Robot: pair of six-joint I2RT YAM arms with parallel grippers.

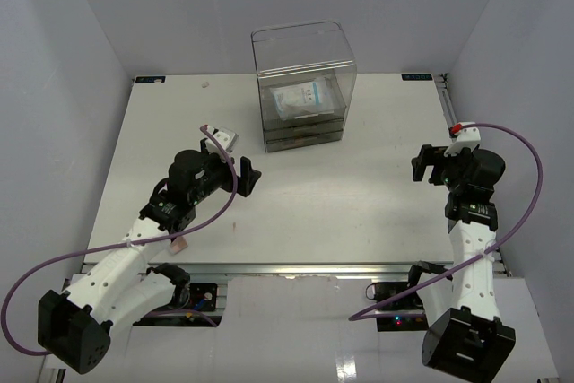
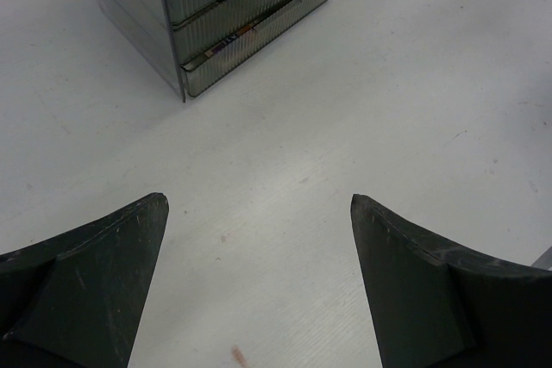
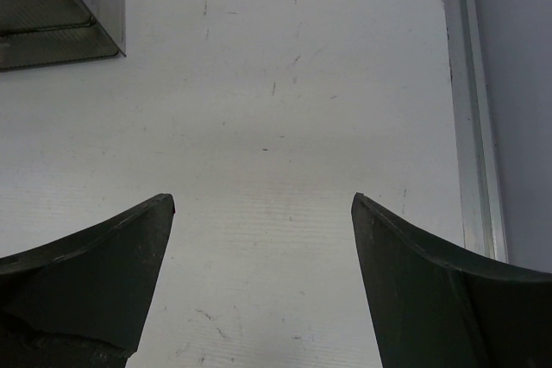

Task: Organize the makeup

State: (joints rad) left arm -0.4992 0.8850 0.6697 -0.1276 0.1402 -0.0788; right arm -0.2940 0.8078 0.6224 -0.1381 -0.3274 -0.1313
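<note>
Wide and empty, left hand [image 1: 249,172] and right hand [image 1: 420,168] hang over the table [image 1: 179,132], likely because the makeup already sits stowed: pale-blue sachet packet [image 1: 300,98] in the top compartment and multicolour palette [image 2: 231,40] in a drawer of the clear drawer box [image 1: 303,136].

Robotics laboratory test cell: white table [image 1: 359,213] enclosed on three sides by plain pale walls [image 1: 72,51]; left arm [image 1: 134,257] and right arm [image 1: 471,248] bolted along an aluminium rail [image 1: 296,268] at its near edge; purple cables [image 1: 541,177] looping in the open; electronics [image 1: 392,295] exposed below the rail.
</note>
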